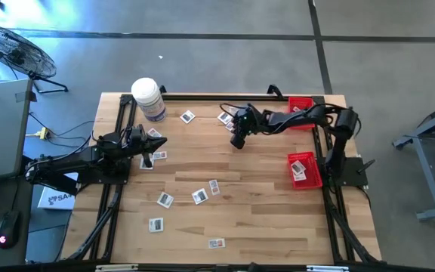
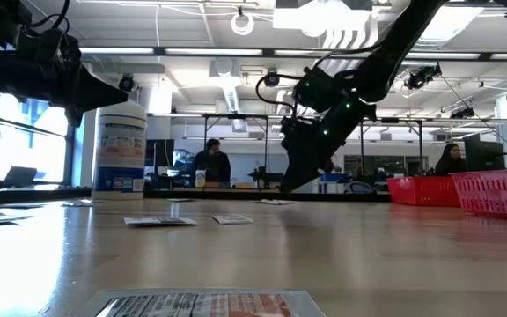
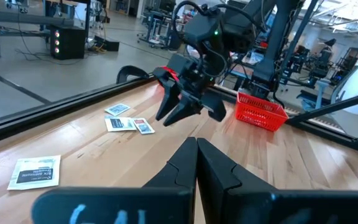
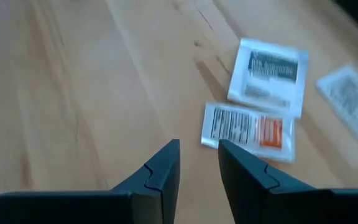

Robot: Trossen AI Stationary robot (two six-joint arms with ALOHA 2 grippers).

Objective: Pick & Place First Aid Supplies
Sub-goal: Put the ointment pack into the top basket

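The first aid supplies are small white packets scattered flat on the wooden table (image 1: pixel 263 219), such as one (image 1: pixel 187 116) at the far side and one (image 1: pixel 165 199) nearer the middle. My right gripper (image 1: pixel 236 143) hovers open over the far middle of the table, slanting down. Two packets (image 4: pixel 247 132) (image 4: pixel 268 76) lie just beyond its fingertips (image 4: pixel 197 146), with nothing between the fingers. My left gripper (image 3: pixel 196 149) waits shut and level at the table's left side (image 1: pixel 157 142).
A big white jar (image 1: pixel 148 98) stands at the far left. Two red baskets sit along the right edge, one far (image 1: pixel 302 113) and one nearer (image 1: pixel 305 170) with packets in it. Black frame rails border the table. People sit in the room behind (image 2: pixel 211 163).
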